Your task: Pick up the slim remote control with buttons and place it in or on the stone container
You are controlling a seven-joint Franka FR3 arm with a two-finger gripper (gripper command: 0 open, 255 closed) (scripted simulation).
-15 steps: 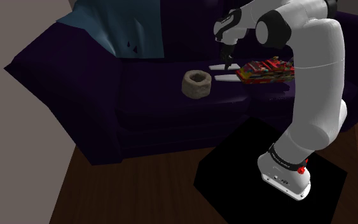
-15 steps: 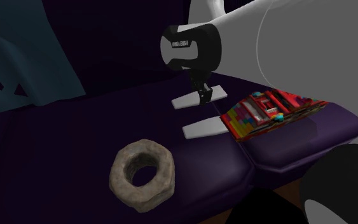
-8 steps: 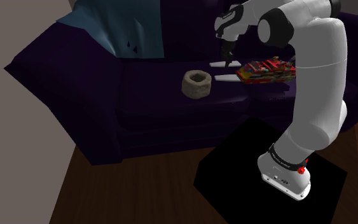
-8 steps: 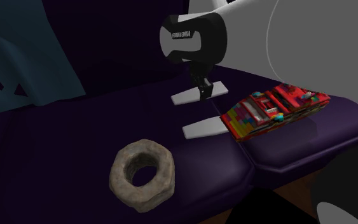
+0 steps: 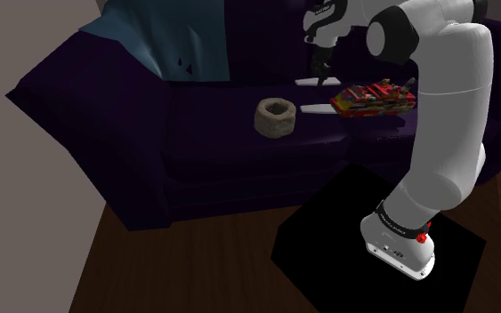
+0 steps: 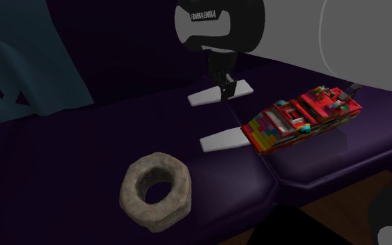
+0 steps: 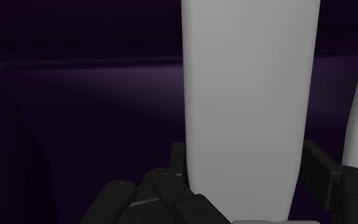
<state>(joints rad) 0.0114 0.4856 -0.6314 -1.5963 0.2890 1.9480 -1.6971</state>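
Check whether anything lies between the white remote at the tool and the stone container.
Nothing visible lies directly between them. The tool clasps the white remote; a second white slab lies just beside the route to the stone container, not across it.
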